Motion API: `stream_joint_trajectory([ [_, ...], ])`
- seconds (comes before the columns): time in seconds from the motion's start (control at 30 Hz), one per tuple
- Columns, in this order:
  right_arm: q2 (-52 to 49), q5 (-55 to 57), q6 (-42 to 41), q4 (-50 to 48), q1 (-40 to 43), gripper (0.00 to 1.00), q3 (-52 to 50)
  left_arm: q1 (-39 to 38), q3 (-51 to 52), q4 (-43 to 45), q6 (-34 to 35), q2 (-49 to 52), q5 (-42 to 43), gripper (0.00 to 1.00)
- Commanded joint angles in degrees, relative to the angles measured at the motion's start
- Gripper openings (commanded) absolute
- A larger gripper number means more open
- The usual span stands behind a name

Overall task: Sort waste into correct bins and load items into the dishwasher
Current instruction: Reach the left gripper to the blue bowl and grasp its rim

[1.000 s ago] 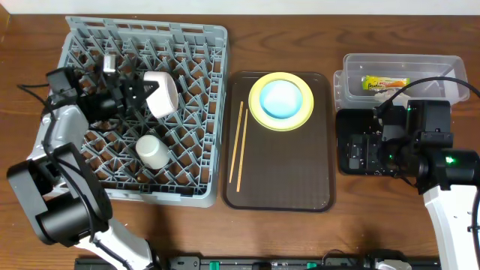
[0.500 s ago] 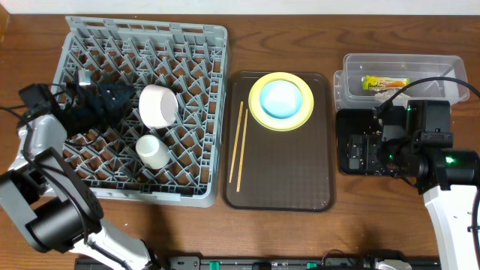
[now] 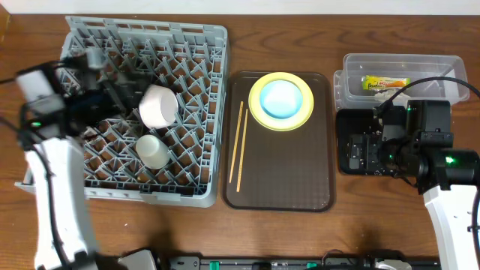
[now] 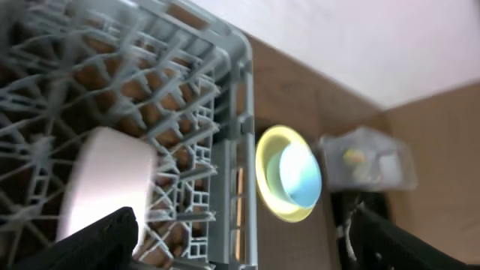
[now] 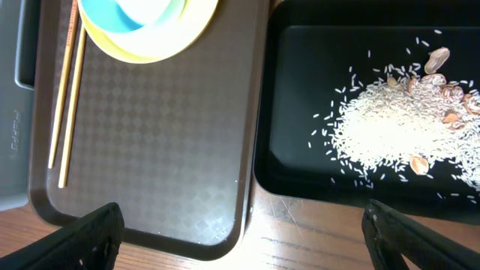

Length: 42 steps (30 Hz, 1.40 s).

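Note:
The grey dishwasher rack [image 3: 187, 45] holds a pale bowl [image 3: 158, 106] on its side and a white cup [image 3: 152, 151]. My left gripper [image 3: 120, 96] is open just left of the bowl, apart from it; the left wrist view shows the bowl [image 4: 105, 187] beyond the spread fingers [image 4: 97, 240]. A blue bowl [image 3: 281, 96] sits on the yellow plate [image 3: 259, 112], with two chopsticks [image 3: 239, 146] beside them. The wrapper [image 3: 385, 82] lies in the clear tub [image 3: 442, 64]. Rice scraps [image 5: 390, 127] lie in the black tray [image 5: 300, 90]. My right gripper [image 5: 240, 232] is open and empty.
Plate, blue bowl and chopsticks rest on a brown serving tray [image 3: 285, 180] between the rack and the bins. My right arm [image 3: 420, 142] hangs over the black tray [image 3: 346, 124], hiding most of it from above. Bare wooden table runs along the front edge.
My left gripper opened and let go of the pale bowl, then drew back to the left. The bowl now rests in the rack. The right arm has not moved.

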<state>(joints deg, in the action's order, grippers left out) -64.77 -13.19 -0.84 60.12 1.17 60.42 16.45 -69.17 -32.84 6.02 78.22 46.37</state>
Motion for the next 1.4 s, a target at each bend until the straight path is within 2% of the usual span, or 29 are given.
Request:
stream_joint_trajectory([
  [0.0, -0.07, 0.55, -0.39, -0.07, 0.70, 0.99, 1.05, -9.94, -1.60, -0.39, 1.68, -1.55, -17.49, 0.91],
  [0.1, -0.07, 0.55, -0.37, -0.07, 0.70, 0.99, 1.05, -19.54, -4.72, -1.95, 2.01, -0.63, -26.43, 0.92],
  [0.13, -0.07, 0.55, -0.37, -0.04, 0.70, 0.99, 1.05, -25.40, -8.79, -4.20, 1.99, 1.18, -32.65, 0.91],
  [0.23, -0.07, 0.55, -0.37, 0.02, 0.70, 0.99, 1.05, -31.91, -16.44, -8.41, 1.92, 5.66, -38.53, 0.92],
  [0.37, -0.07, 0.55, -0.39, 0.15, 0.70, 0.99, 1.05, -38.34, -23.26, -9.53, -0.74, 12.39, -38.73, 0.92],
  [0.57, -0.07, 2.89, -0.39, 1.14, 0.70, 0.99, 1.05, -46.66, -23.56, -2.23, -6.14, 21.22, -38.75, 0.92],
  [0.77, -0.07, 2.84, -0.42, 1.22, 0.70, 0.99, 1.05, -51.58, -23.54, 1.81, -6.47, 30.29, -38.75, 0.92],
  [1.07, -0.07, 2.84, -0.39, 1.22, 0.70, 0.99, 1.05, -54.40, -23.54, 5.53, -6.43, 40.13, -38.73, 0.91],
  [1.2, -0.07, 2.84, -0.39, 1.22, 0.70, 0.99, 1.05, -54.69, -23.45, 5.73, -6.43, 42.64, -38.73, 0.82],
  [1.37, -0.07, 2.84, -0.39, 1.22, 0.70, 0.99, 1.05, -54.69, -23.26, 5.77, -6.43, 45.35, -38.73, 0.81],
])
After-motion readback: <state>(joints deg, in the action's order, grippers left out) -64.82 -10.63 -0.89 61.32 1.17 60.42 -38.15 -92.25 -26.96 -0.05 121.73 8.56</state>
